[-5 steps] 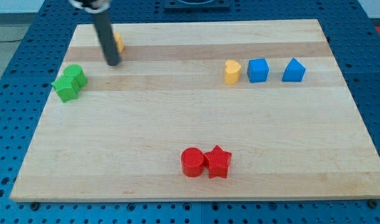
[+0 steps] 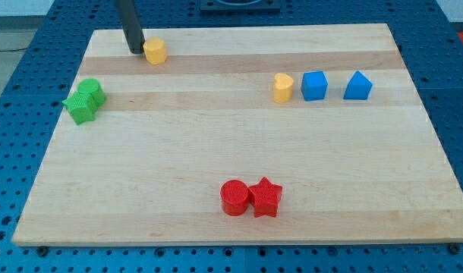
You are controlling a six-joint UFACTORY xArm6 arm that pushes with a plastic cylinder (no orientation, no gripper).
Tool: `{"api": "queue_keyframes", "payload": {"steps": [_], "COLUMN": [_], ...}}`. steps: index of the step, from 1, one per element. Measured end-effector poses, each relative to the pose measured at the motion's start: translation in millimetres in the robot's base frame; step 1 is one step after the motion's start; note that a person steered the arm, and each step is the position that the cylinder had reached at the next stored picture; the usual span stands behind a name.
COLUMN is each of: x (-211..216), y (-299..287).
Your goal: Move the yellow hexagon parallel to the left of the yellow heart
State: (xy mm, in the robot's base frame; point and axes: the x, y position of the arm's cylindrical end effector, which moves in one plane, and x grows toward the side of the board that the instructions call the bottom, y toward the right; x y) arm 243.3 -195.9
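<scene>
The yellow hexagon (image 2: 155,51) sits near the view's top left of the wooden board (image 2: 216,136). The yellow heart (image 2: 282,87) lies far to its right and a little lower, at the view's upper right. My tip (image 2: 134,51) rests on the board just left of the yellow hexagon, very close to it, with no gap showing. The dark rod rises out of the view's top.
A blue cube (image 2: 314,85) stands right next to the yellow heart, and another blue block (image 2: 357,86) further right. Two green blocks (image 2: 84,101) sit at the left edge. A red cylinder (image 2: 234,198) and a red star (image 2: 266,197) sit at the bottom middle.
My tip has moved level, away from the camera, from in front of the yellow hexagon to its left side. The hexagon, earlier half hidden by the rod, shows fully now.
</scene>
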Motion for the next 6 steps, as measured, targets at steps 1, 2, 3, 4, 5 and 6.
{"api": "queue_keyframes", "payload": {"steps": [1,2,3,4,5,6], "x": [-1.2,21.2,54.7,73.8,78.4,91.3], "y": [30.3,49.1,77.0,113.2,125.0,135.2]}}
